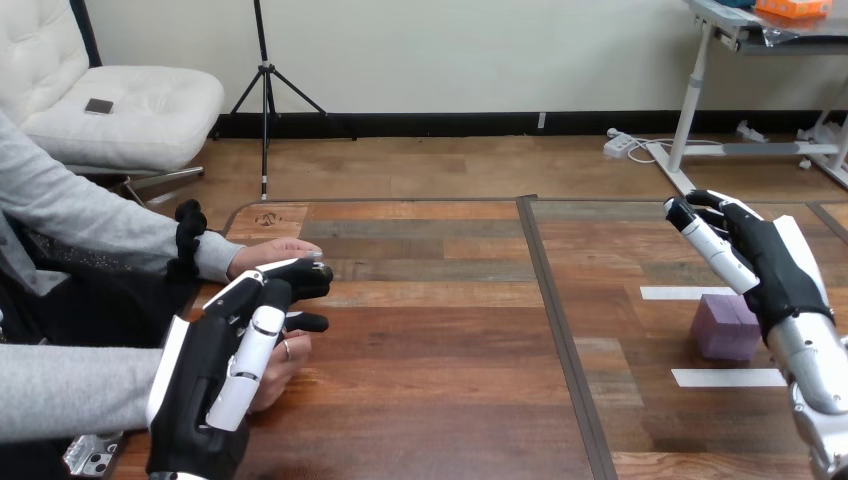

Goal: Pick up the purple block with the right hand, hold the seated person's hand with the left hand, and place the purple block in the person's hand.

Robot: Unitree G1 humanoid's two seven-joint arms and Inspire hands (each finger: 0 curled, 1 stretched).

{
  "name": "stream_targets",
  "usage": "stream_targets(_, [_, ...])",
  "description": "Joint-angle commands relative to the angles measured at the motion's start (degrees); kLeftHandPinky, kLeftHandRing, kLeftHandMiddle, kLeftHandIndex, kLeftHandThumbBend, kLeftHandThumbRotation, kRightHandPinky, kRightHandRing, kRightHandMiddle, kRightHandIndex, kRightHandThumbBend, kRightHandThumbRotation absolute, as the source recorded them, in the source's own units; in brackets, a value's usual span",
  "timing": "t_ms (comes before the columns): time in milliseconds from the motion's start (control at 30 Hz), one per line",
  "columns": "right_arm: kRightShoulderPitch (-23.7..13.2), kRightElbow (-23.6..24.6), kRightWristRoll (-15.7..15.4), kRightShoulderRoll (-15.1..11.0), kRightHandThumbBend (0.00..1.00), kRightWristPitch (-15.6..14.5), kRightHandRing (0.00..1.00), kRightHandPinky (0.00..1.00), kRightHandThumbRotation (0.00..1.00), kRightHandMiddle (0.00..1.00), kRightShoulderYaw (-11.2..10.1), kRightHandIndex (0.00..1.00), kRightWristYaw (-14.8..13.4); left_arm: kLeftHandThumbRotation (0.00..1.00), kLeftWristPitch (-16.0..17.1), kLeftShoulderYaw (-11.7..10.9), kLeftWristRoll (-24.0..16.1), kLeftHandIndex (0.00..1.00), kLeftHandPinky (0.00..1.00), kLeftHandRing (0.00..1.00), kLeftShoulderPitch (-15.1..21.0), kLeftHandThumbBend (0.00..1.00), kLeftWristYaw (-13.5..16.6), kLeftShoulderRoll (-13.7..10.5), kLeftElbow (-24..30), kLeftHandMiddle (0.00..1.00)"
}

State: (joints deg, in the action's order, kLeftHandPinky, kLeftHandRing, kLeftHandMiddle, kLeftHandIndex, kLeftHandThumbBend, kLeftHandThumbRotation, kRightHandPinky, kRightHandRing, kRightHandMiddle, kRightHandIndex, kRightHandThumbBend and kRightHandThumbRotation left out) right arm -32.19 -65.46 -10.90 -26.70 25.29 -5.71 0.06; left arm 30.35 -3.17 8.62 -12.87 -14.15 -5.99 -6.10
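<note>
Wooden table [430,400] before you: far left of the purple block [722,330], your left hand [215,380] lies over the person's hand [287,362], grip impossible to tell. Your right hand [765,260] hangs loose-fingered, empty, just above the block, so reach down.

a wooden desk [430,400] of plank-patterned boards is split by a dark seam [557,330] running from its far edge to its near edge, and right of that seam lie a farther white tape strip [685,293] and a nearer white tape strip [728,377], parallel and apart.
</note>
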Motion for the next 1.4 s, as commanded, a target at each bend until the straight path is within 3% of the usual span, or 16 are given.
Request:
stream_targets(0, [-6.6,-1.6,-1.1,-1.7,0.92,-0.9,0.86,0.78,0.86,0.87,1.2,0.86,-1.5,0.8,1.0,-0.3,0.7,0.65,0.61,0.74,3.2,0.43,-0.3,-0.1,1.1,0.71])
stream_targets(500, [-9.4,-5.1,-3.5,-3.1,0.95,-4.7,0.9,0.78,0.82,0.92,3.4,0.88,-2.0,0.78,0.1,-0.4,0.5,0.64,0.62,0.74,2.7,0.46,-0.4,-0.4,2.1,0.71])
stream_targets(867, [-10.7,-6.1,-4.3,-3.9,0.92,-7.9,0.91,0.79,0.79,0.93,4.7,0.9,-0.3,0.78,0.2,-0.4,1.0,0.65,0.63,0.74,2.6,0.47,-0.6,-0.3,2.2,0.71])
stream_targets(1367, [-11.4,-7.1,-5.8,-4.2,0.98,-12.0,0.96,0.85,0.69,0.97,6.7,0.93,0.8,0.76,0.2,-0.3,1.1,0.64,0.64,0.74,2.6,0.46,-0.7,-0.2,2.1,0.7])
